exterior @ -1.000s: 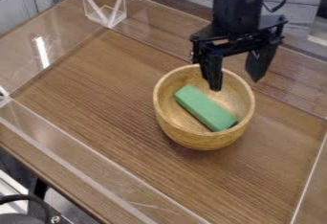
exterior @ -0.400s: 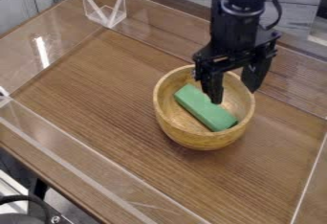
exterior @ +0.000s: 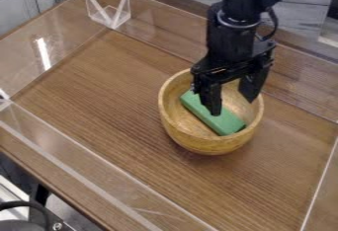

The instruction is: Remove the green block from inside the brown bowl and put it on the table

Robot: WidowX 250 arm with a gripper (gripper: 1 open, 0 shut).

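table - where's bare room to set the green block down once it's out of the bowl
The table is bare left of the bowl, out to the clear wall, and in front of it toward the near wall. It is tight right of the bowl near the table edge. The open gripper is over the green block.

Black arm upright, pincer (exterior: 226,92) pointing straight down, fingers spread wide

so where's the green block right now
The green block lies inside the brown bowl, right of centre in the camera view, directly under the open fingers.
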